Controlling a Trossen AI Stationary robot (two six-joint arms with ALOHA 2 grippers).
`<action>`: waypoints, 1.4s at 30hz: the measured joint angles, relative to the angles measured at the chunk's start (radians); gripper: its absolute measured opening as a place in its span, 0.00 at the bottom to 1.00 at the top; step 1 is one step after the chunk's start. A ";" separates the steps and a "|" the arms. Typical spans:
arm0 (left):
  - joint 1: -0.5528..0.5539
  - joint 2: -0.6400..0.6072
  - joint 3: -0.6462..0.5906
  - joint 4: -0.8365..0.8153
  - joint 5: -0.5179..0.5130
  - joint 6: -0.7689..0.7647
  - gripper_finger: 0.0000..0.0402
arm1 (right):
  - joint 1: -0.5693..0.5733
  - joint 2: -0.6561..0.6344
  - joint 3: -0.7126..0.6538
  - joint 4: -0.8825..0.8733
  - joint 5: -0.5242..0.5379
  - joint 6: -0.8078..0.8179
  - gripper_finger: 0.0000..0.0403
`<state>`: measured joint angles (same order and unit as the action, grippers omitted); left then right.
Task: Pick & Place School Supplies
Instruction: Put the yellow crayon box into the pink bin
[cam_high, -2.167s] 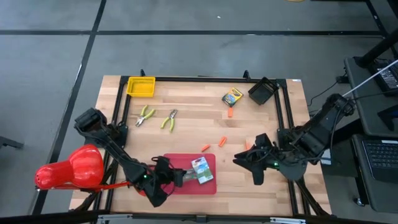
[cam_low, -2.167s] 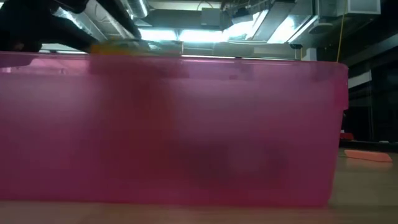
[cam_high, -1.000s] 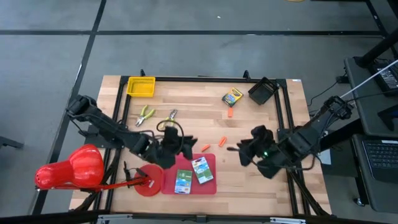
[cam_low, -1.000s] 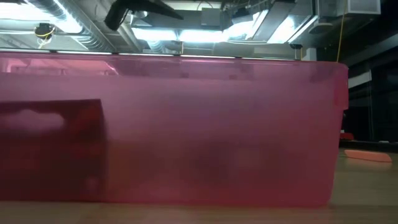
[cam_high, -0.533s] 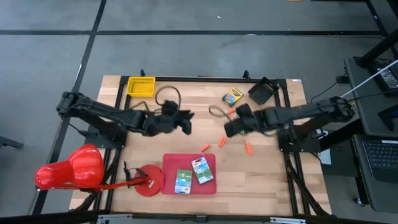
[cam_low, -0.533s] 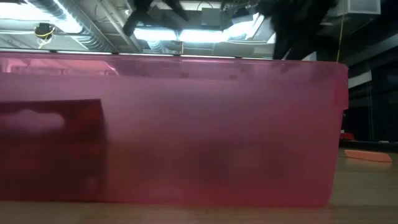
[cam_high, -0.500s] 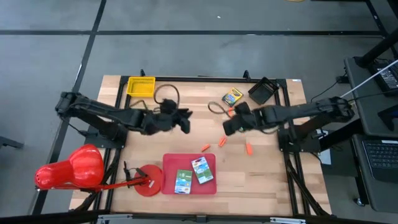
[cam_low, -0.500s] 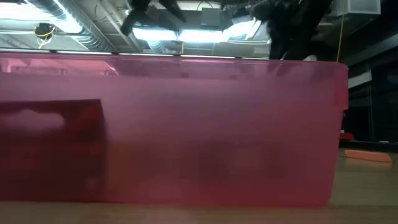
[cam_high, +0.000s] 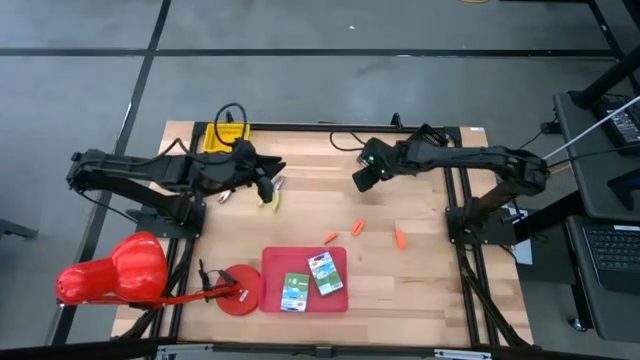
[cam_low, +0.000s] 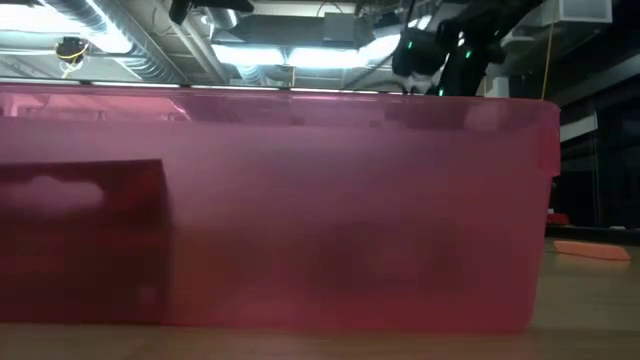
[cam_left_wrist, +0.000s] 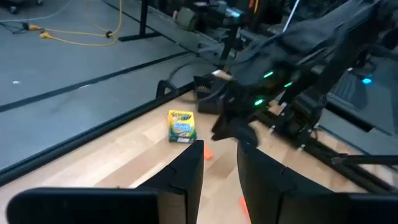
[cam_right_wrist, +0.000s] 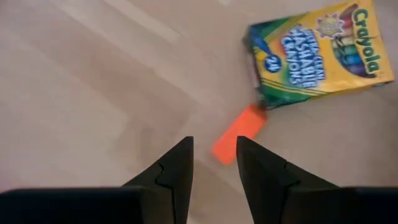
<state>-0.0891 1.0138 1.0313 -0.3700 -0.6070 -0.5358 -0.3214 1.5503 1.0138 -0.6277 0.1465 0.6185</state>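
Both arms have swung toward twelve o'clock since half a second ago. My right gripper (cam_right_wrist: 213, 163) now hangs over the far right of the wooden table (cam_high: 420, 290), fingers slightly apart and empty; just ahead of the tips lies a short orange stick (cam_right_wrist: 238, 133), its far end touching the yellow-green crayon box (cam_right_wrist: 316, 52). My left gripper (cam_left_wrist: 218, 167) sits at the far left, fingers also a little apart with nothing between them, high above the wood. At six o'clock the flat red rectangular tray (cam_high: 273, 262) holds two green-white packs. Three more orange sticks (cam_high: 358, 228) lie loose near the centre. At eleven o'clock a yellow bin (cam_high: 214, 142) shows behind my left arm.
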 joint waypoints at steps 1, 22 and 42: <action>0.000 -0.004 0.000 0.000 -0.001 0.000 0.23 | -0.009 0.015 0.000 0.000 0.001 -0.020 0.31; -0.002 -0.004 0.000 0.008 0.026 -0.199 0.18 | -0.086 0.122 0.085 -0.091 0.058 -0.136 0.01; -0.048 -0.003 0.000 0.061 -0.007 -0.240 0.15 | -0.102 0.239 0.175 -0.012 0.126 -0.238 0.00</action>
<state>-0.1368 1.0107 1.0313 -0.3092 -0.6142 -0.7759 -0.4235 1.7889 1.1892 -0.6395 0.2729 0.3804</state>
